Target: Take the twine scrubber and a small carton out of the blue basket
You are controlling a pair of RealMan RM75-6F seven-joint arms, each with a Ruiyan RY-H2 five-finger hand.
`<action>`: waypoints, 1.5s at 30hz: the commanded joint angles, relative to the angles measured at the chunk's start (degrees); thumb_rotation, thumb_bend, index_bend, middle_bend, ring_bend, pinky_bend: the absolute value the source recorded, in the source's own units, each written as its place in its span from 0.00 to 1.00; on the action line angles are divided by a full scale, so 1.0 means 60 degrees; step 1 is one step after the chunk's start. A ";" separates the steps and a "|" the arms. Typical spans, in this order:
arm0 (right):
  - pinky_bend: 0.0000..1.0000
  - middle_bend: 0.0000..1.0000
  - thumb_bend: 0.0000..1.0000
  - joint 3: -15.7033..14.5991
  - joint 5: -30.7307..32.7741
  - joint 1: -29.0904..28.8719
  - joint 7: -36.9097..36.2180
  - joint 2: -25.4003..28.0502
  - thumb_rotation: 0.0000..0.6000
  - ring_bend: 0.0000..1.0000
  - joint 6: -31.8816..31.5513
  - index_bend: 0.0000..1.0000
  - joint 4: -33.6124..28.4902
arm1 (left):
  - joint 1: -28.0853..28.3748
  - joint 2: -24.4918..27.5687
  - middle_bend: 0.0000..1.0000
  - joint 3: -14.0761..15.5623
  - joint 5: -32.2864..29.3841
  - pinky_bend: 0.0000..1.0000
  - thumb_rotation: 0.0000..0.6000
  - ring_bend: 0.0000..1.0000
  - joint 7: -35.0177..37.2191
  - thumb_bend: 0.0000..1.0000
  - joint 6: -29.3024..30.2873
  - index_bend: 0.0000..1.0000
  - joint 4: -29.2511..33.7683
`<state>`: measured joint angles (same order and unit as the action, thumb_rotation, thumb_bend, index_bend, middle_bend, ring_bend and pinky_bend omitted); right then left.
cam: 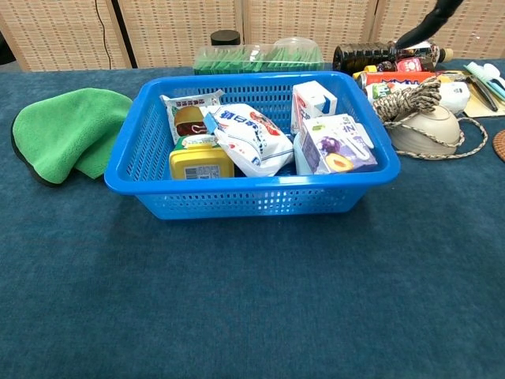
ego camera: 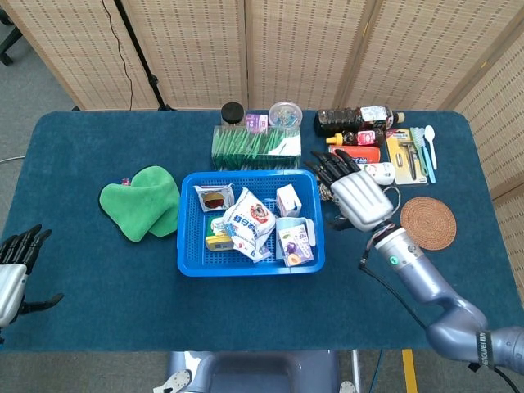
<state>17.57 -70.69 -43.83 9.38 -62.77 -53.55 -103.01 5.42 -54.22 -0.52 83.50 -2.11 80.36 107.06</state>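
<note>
Twine scrubber point(cam: 418, 118) out of the basket, carton yet to come.
Head view: right hand point(ego camera: 354, 196), fingers spread and empty, hovers beside the blue basket point(ego camera: 188, 266). Chest view: scrubber lies on the table; small carton point(cam: 313, 103) remains inside.

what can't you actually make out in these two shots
- Twine scrubber: in the head view the right hand covers it; only the chest view shows it, on the table beside the blue basket.
- Right hand in the chest view: only a dark bit at the top edge.
- Left hand: cut by the head view's left edge, absent from the chest view.
- Carton labels: print too small to read.
</note>
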 commanded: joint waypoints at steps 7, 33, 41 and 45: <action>0.00 0.00 0.00 0.0369 0.1519 -0.1154 0.1037 -0.1608 1.00 0.00 0.0311 0.01 0.1052 | 0.0011 0.0017 0.00 -0.0014 -0.0037 0.00 1.00 0.00 0.0056 0.00 -0.0019 0.00 -0.0028; 0.09 0.03 0.00 -0.0355 0.3099 -0.2737 0.1690 -0.3378 1.00 0.00 0.1790 0.10 0.3609 | 0.0090 -0.0128 0.00 -0.0136 -0.0446 0.00 1.00 0.00 -0.0344 0.00 -0.0134 0.00 0.0012; 0.14 0.09 0.00 -0.0489 0.2899 -0.2741 0.1527 -0.3367 1.00 0.05 0.1795 0.16 0.3918 | 0.0138 -0.0161 0.00 -0.0171 -0.0579 0.00 1.00 0.00 -0.0478 0.00 -0.0204 0.00 0.0064; 0.16 0.12 0.00 -0.0599 0.2793 -0.2727 0.1492 -0.3438 1.00 0.08 0.1803 0.18 0.4122 | 0.0163 -0.0163 0.00 -0.0162 -0.0595 0.00 1.00 0.00 -0.0505 0.00 -0.0255 0.00 0.0072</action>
<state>14.19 -53.79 -60.22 18.41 -83.22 -42.76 -78.60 6.39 -55.20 -1.49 79.94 -5.13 78.83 107.50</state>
